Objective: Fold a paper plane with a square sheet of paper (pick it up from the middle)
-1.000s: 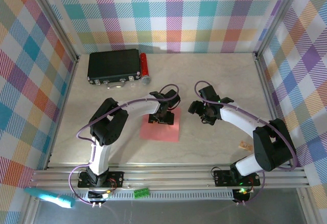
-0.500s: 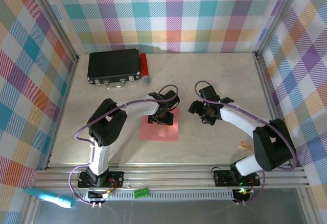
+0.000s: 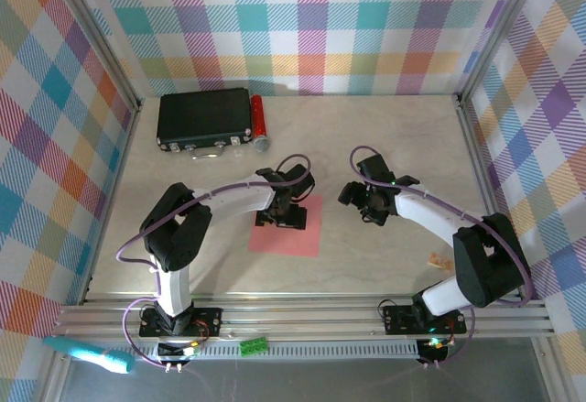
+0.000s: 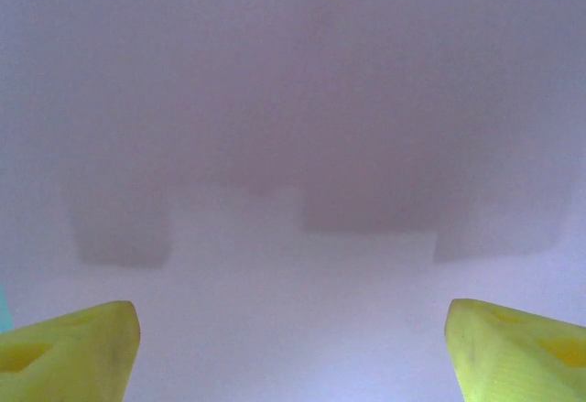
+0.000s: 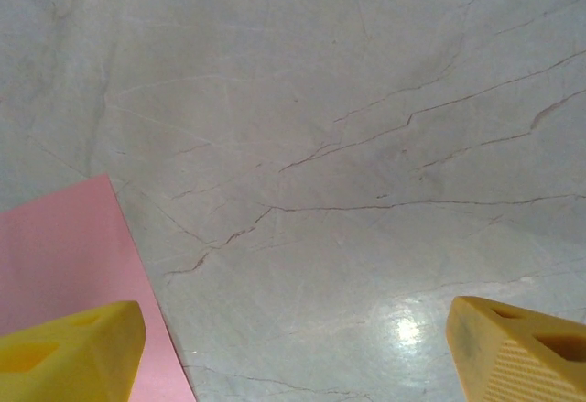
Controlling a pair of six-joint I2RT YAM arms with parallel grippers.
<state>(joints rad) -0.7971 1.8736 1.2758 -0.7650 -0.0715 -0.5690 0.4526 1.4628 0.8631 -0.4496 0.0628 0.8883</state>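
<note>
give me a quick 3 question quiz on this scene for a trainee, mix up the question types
1. True or false: the square sheet of paper is already folded into a dart.
2. What lies along the right side of the black box?
3. The right hand hangs over: A the sheet's middle; B bare table right of the sheet; C the black box.

Key
1. False: it lies flat.
2. The red cylinder.
3. B
</note>
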